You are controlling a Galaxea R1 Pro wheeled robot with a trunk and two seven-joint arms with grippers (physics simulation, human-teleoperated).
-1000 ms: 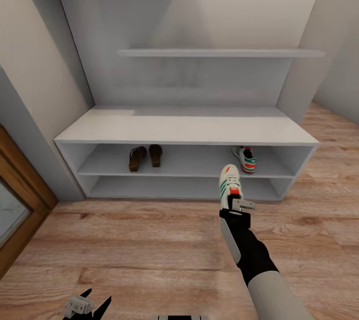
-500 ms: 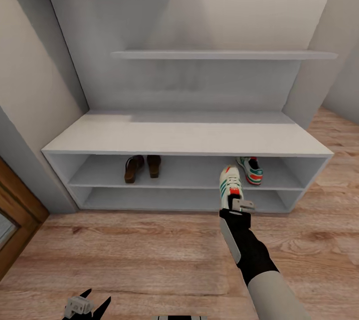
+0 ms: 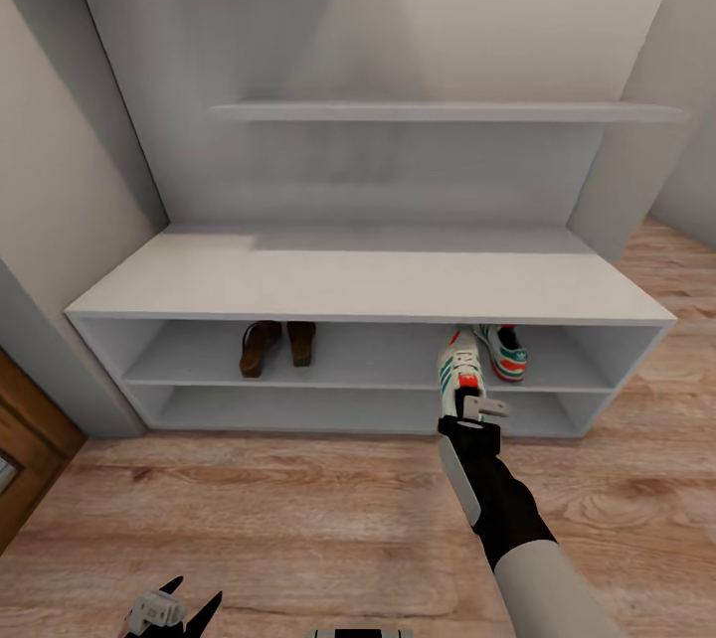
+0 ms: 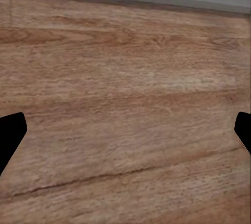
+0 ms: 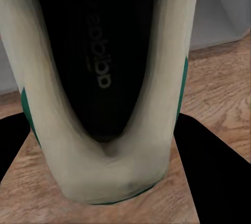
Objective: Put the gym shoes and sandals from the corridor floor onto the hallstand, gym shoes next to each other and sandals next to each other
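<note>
My right gripper is shut on the heel of a cream-white gym shoe, held toe-forward at the front of the hallstand's upper open shelf. In the right wrist view that gym shoe shows its dark insole between the black fingers. The second gym shoe lies on the same shelf just to the right. Both brown sandals sit side by side on that shelf toward the left. My left gripper hangs open low over the corridor floor; its wide-apart fingertips frame bare planks.
A floating shelf spans the wall above the bench top. A wooden door frame stands at the left edge. Pale walls close in on both sides of the hallstand.
The view has closed in on the hallstand. The held gym shoe's toe now reaches under the top board beside the shelved gym shoe. The left arm is unchanged.
</note>
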